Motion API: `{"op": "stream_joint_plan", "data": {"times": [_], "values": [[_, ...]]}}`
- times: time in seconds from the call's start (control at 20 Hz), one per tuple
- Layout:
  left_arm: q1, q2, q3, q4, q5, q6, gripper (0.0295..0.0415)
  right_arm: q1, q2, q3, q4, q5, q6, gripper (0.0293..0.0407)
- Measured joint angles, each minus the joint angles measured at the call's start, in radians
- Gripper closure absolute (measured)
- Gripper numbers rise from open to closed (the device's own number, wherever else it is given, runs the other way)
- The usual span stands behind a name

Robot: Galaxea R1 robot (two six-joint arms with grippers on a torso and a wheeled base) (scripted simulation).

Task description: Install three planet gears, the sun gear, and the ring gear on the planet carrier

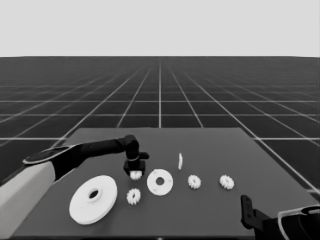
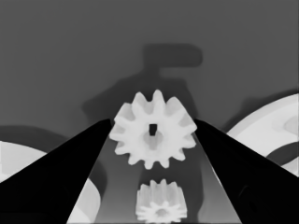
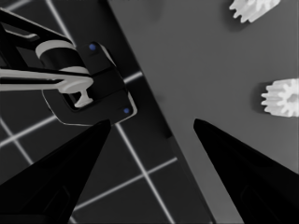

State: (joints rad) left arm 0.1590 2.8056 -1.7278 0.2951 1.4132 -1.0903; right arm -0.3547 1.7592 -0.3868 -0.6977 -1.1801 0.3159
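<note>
We have the left end effector [image 1: 135, 172] clamped on a gear [image 1: 136, 175], just beside the smaller round part [image 1: 160, 182], on the side toward the larger round part [image 1: 93, 199]. In the left wrist view both fingers [image 2: 70, 172] touch the gear's teeth, with the gear [image 2: 153, 129] between their tips, so it reads as held; we can't tell whether it's off the worktop [image 1: 210, 150] yet.

Our judgement for doing it well: lift straight, keep the gear flat, move over the smaller round part, line its bore up before lowering, and avoid the second gear [image 1: 133, 196] lying near the smaller round part on the camera side.

Two more gears [image 1: 194, 182] [image 1: 226, 182] lie past the smaller round part's far side from the end effector; a thin white piece [image 1: 180, 160] stands behind it.

The right end effector [image 3: 149, 126] is parked off the worktop corner, fingers apart, empty.
</note>
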Motion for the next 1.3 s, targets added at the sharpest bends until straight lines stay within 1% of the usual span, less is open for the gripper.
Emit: {"op": "stream_joint_plan", "data": {"times": [0.05,0.15,0.55,0.6,0.65,0.7,0.75,0.85,1.05,1.15,1.3], "values": [[0.001,0.001,-0.002,0.001,-0.001,0.001,0.0329,0.0,0.0,0.0,0.0,0.0,0.0,0.0315],[0.002,0.002,-0.008,0.005,-0.005,0.002,0.0398,0.0,0.0,0.0,0.0,0.0,0.0,0.0315],[0.006,0.004,-0.013,0.009,-0.008,0.002,0.0398,0.0,0.0,0.0,0.0,0.0,0.0,0.0315],[-0.094,-0.059,0.159,-0.102,0.09,-0.083,0.0398,0.0,0.0,0.0,0.0,0.0,0.0,0.0315],[-0.214,-0.075,0.21,-0.193,0.129,-0.112,0.0398,0.0,0.0,0.0,0.0,0.0,0.0,0.0315],[-0.287,-0.074,0.209,-0.252,0.146,-0.112,0.0398,0.0,0.0,0.0,0.0,0.0,0.0,0.0315],[-0.327,-0.07,0.199,-0.287,0.155,-0.107,0.0398,0.0,0.0,0.0,0.0,0.0,0.0,0.0315],[-0.362,-0.064,0.182,-0.318,0.165,-0.097,0.0398,0.0,0.0,0.0,0.0,0.0,0.0,0.0315],[-0.375,-0.06,0.172,-0.333,0.169,-0.091,0.0398,0.0,0.0,0.0,0.0,0.0,0.0,0.0315],[-0.376,0.123,0.038,-0.334,0.168,-0.145,0.0398,0.0,0.0,0.0,0.0,0.0,0.0,0.0315],[-0.376,0.218,-0.055,-0.335,0.168,-0.14,0.0398,0.0,0.0,0.0,0.0,0.0,0.0,0.0315]]}}
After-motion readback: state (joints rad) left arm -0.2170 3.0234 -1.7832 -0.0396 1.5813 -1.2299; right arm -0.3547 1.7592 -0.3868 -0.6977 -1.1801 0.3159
